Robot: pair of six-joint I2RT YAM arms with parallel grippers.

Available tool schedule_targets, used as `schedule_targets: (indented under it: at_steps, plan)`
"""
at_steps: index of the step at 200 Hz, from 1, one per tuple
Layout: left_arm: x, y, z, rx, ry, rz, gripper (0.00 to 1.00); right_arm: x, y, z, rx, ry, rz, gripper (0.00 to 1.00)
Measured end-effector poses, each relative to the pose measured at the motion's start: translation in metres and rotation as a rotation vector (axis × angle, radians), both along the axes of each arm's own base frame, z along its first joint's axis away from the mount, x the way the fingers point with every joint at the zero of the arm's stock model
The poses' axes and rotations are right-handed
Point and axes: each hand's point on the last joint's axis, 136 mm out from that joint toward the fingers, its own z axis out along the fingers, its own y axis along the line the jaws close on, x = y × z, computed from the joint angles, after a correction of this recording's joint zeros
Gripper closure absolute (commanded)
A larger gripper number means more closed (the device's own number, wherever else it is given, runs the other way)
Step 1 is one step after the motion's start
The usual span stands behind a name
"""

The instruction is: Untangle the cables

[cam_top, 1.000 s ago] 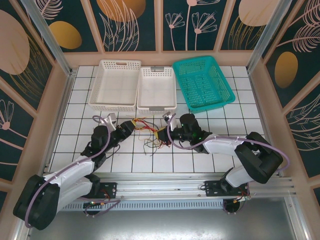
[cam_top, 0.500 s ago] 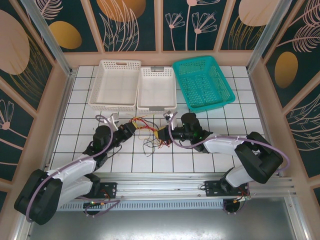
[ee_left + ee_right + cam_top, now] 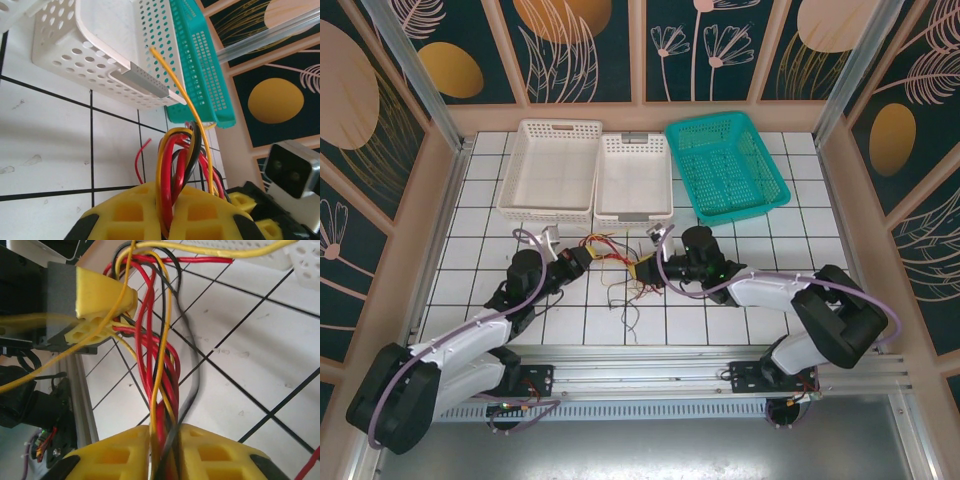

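Red, yellow and black cables (image 3: 613, 262) ran between the left gripper (image 3: 582, 257), clamped on them at 9 o'clock, and the right gripper (image 3: 646, 268) at 3 o'clock, grip unclear.

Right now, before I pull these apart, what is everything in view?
cables: several in one tangle, red, yellow and black, mid-table between the grippers
white perforated baskets: two, white, side by side at the far edge
teal basket: one, teal, far edge, right of the white ones
tiled table: one, white with dark grid lines
left gripper: one, yellow pads, shut on the cables
right gripper: one, yellow pads, cables running between them
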Motion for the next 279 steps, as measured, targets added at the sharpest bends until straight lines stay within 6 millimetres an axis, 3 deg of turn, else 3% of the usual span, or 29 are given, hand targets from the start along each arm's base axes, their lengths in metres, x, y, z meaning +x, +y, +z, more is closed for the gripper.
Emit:
schedule_targets:
  at_steps: [26, 54, 76, 94, 121, 139, 153, 190, 279]
  plan:
    - [0.003, 0.002, -0.006, 0.071, 0.022, 0.003, 1.00, 0.006, -0.007, 0.026, 0.013, -0.067, -0.046, 0.47]
    - [0.006, 0.002, -0.012, 0.125, 0.044, -0.005, 1.00, 0.017, -0.007, 0.058, 0.035, -0.146, -0.086, 0.45]
    - [0.007, 0.001, -0.013, 0.149, 0.049, -0.013, 1.00, 0.025, -0.004, 0.067, 0.031, -0.168, -0.100, 0.45]
    - [0.009, -0.004, -0.008, 0.170, 0.042, -0.028, 1.00, 0.033, 0.002, 0.065, 0.011, -0.165, -0.106, 0.45]
    - [0.011, -0.022, 0.016, 0.186, -0.016, -0.072, 1.00, 0.043, 0.022, 0.052, -0.037, -0.140, -0.094, 0.46]
    - [0.011, -0.031, 0.030, 0.186, -0.056, -0.089, 1.00, 0.042, 0.036, 0.040, -0.085, -0.139, -0.079, 0.47]
    - [0.011, -0.031, 0.030, 0.200, -0.054, -0.088, 1.00, 0.040, 0.042, 0.034, -0.120, -0.151, -0.085, 0.48]
    - [0.009, -0.026, 0.023, 0.228, -0.035, -0.074, 1.00, 0.048, 0.043, 0.026, -0.193, -0.179, -0.158, 0.52]
    - [-0.005, -0.026, 0.042, 0.191, -0.081, -0.109, 1.00, 0.071, 0.036, 0.014, -0.281, -0.211, -0.291, 0.53]
